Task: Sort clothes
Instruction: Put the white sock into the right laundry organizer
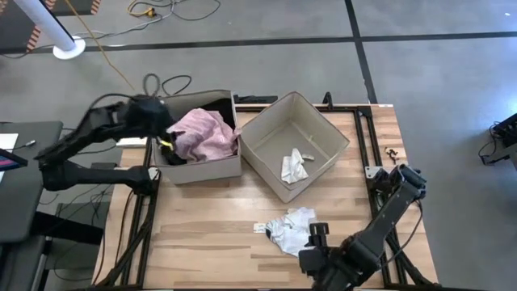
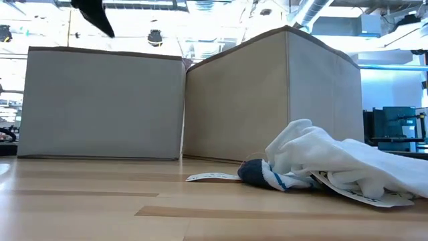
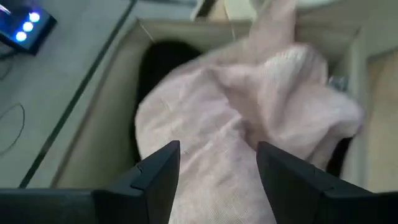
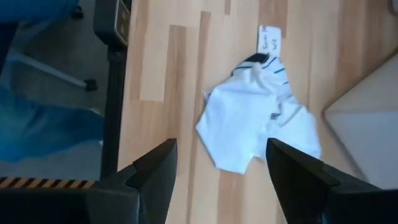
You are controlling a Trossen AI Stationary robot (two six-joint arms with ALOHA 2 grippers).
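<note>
Pink knit [image 1: 206,133] lies heaped in the left beige box [image 1: 202,171], on top of something black [image 1: 218,106], and the left gripper [image 3: 217,171] hovers just over it with its fingers parted and nothing between them; it looks as if that garment is delivered. In the neighbouring box [image 1: 323,174] sits one small white-grey piece [image 1: 294,166]. On the bare wooden table [image 1: 210,218] a crumpled white piece [image 1: 292,229] with a dark trim and a paper tag [image 4: 269,38] waits near the front edge. The right gripper [image 4: 217,180] hangs just beside it, claw spread wide and empty. For that pick I'd say come straight down on the thickest fold, not the thin edge or tag, and pinch only once the fingertips straddle cloth.
</note>
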